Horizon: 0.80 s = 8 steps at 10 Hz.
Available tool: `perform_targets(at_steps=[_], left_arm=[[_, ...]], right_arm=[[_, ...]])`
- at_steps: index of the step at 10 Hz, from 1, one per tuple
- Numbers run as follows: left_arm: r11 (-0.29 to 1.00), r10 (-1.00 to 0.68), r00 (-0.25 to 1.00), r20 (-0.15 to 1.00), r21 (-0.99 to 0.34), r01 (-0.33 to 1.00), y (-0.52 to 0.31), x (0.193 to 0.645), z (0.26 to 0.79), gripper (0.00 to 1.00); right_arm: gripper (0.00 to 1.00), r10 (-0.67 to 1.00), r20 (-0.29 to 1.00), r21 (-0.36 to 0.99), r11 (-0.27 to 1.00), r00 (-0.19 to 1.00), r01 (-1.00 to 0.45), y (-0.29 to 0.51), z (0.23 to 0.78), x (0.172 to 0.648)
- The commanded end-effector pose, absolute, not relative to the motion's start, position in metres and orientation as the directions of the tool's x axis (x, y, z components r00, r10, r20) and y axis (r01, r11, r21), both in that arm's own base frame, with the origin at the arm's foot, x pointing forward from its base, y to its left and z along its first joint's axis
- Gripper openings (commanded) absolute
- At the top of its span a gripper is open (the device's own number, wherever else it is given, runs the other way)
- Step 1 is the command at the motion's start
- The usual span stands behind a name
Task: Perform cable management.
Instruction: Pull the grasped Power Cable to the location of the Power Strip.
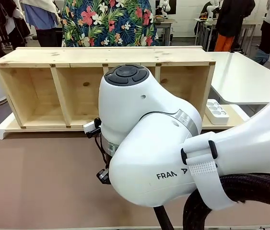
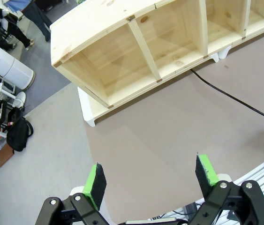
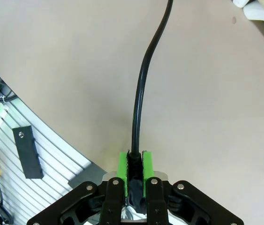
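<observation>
Right jaws clenched on cable, which runs over brown surface from shelf front. Left jaws released, before shelf. Strip right of shelf; people behind it.

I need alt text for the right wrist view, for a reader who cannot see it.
The right hand is shut on the cable, gripping it between green pads. The cable runs away across the brown table to the picture's top edge.

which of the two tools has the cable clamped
The right tool: it is shut on the black cable, which runs away across the table. The left tool stands open with nothing in it.
</observation>
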<state>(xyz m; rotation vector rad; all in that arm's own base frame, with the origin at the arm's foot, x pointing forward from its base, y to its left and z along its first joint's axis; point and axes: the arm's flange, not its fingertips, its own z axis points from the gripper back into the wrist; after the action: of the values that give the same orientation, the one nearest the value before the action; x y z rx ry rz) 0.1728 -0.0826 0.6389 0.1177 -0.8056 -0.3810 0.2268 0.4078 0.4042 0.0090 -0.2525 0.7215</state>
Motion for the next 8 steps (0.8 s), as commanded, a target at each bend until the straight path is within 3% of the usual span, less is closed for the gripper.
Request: perform_targets(at_steps=[1,8], left_arm=[[0.924,-0.379,0.621,0.687,0.247,0.291,-0.082,0.174,0.640,1.00],[0.924,-0.379,0.621,0.687,0.247,0.291,-0.082,0.174,0.640,1.00]], right_arm=[[0.15,0.653,0.226,-0.073,0.752,0.723,-0.656,0.409,0.406,0.226],[0.15,0.583,0.186,-0.019,0.807,0.791,-0.591,0.322,0.395,0.187]])
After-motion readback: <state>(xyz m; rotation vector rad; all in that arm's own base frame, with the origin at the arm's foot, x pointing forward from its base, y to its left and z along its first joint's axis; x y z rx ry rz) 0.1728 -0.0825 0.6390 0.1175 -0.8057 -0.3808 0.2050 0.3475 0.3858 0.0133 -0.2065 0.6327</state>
